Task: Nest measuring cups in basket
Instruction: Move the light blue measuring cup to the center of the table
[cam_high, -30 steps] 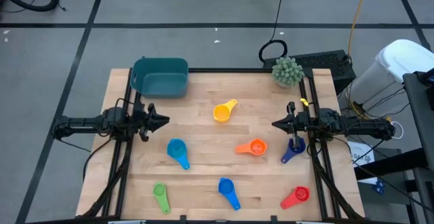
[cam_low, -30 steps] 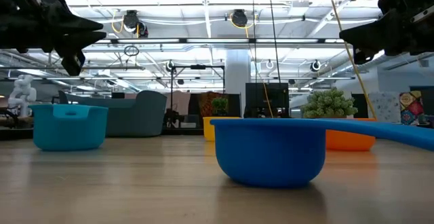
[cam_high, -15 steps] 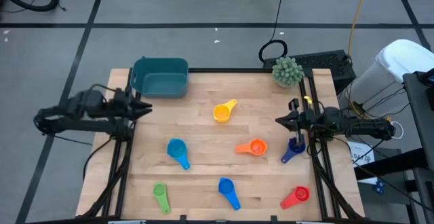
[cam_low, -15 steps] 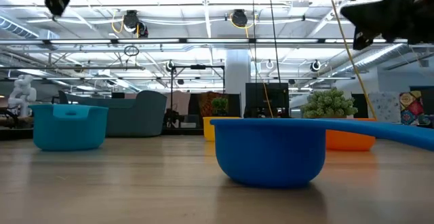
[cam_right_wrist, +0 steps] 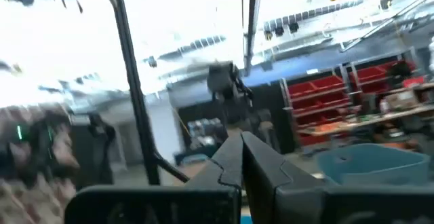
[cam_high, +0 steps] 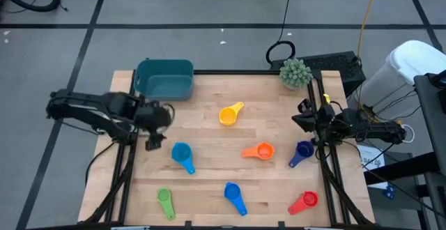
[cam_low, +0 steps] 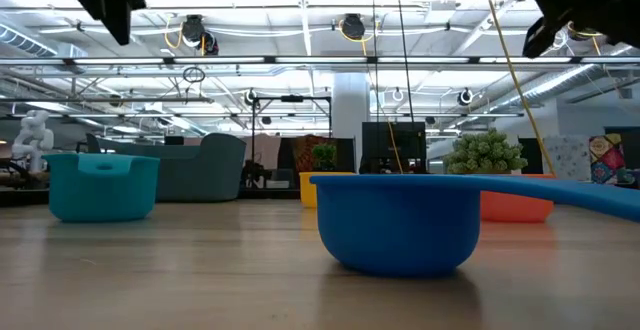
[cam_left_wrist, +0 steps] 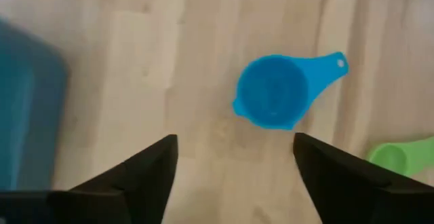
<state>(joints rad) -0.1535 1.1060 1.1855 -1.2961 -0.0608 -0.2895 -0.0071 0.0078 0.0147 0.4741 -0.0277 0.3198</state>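
Several measuring cups lie apart on the wooden table: yellow (cam_high: 230,113), orange (cam_high: 259,150), light blue (cam_high: 182,155), blue (cam_high: 235,196), dark purple-blue (cam_high: 302,152), green (cam_high: 165,201) and red (cam_high: 304,201). The teal basket (cam_high: 164,79) stands at the far left corner. My left gripper (cam_high: 157,125) hangs open above the table, pointing down, between the basket and the light blue cup (cam_left_wrist: 274,98); nothing is between its fingers. My right gripper (cam_high: 298,116) is shut at the table's right edge, tipped upward, above the dark cup.
A spiky green ball plant (cam_high: 295,72) stands at the far right corner. The table's middle between the cups is bare wood (cam_high: 209,136). In the low view the blue cup (cam_low: 400,220) fills the foreground, with the basket (cam_low: 102,185) behind at the left.
My left gripper has shifted a little above the table, tipped from level to pointing down, and opened. My right gripper has tipped its fingers upward and risen a little. No cup has moved.
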